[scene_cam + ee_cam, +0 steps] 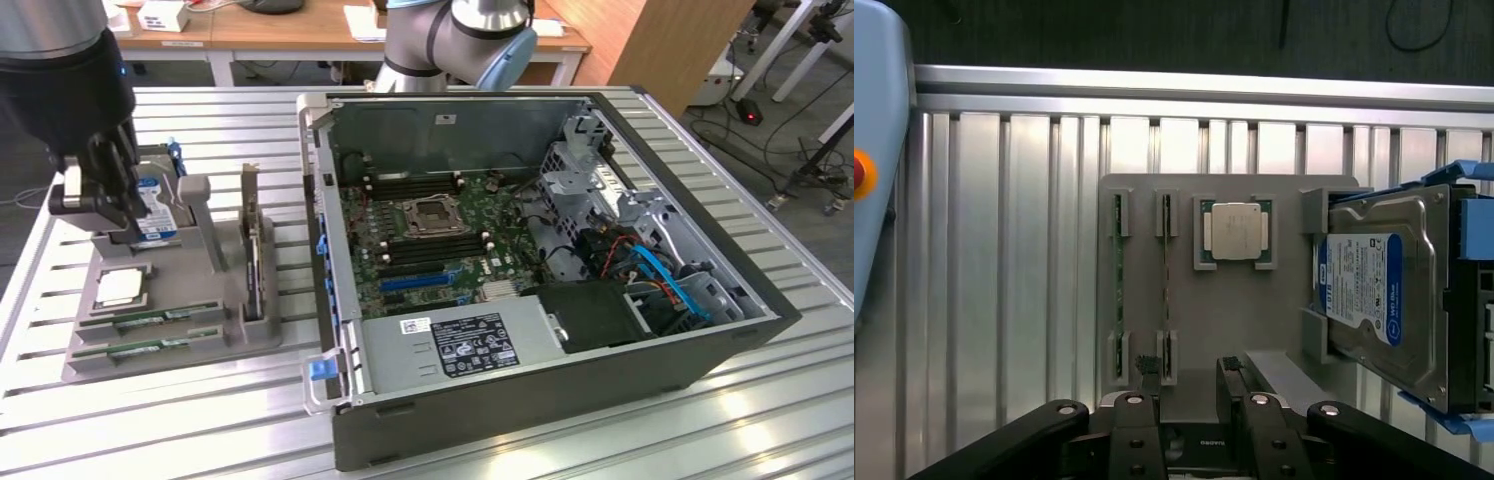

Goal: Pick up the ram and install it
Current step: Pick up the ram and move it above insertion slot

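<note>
My gripper (1188,368) hangs open, holding nothing, over the tray (1234,310). The ram (1167,290) stands on edge in its slot beside the CPU (1235,230), one end in line with the gap between my fingers (1147,365). A second stick (1119,290) runs parallel on its far side. The drive (1374,290) lies face up past the CPU, and its blue label (1362,285) is too small to read. The open case (534,400) sits just beside the tray on the exterior view's right, and I cannot read its white label (461,345) either. Bare table (1004,250) slats lie beyond the second stick.
</note>
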You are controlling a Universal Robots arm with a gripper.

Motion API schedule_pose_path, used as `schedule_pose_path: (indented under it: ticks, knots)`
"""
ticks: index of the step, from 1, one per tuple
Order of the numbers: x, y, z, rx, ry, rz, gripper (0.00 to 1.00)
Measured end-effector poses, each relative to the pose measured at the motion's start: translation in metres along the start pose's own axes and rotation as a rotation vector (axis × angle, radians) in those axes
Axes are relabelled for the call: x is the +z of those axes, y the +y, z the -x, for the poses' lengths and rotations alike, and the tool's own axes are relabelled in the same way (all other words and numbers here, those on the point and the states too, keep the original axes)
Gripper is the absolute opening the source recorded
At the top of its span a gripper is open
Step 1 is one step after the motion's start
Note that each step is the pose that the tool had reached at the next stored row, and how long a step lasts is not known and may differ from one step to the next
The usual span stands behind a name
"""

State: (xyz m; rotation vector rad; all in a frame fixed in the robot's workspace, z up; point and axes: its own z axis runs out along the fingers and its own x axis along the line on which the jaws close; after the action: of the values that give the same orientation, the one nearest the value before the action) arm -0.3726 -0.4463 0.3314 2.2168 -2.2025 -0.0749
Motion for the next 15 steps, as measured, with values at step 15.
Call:
schedule_pose_path:
  ticks: [15]
  knots:
    - [0.0117, -0.0005, 0.0, 0.0, 0.0, 0.0001, 0.35]
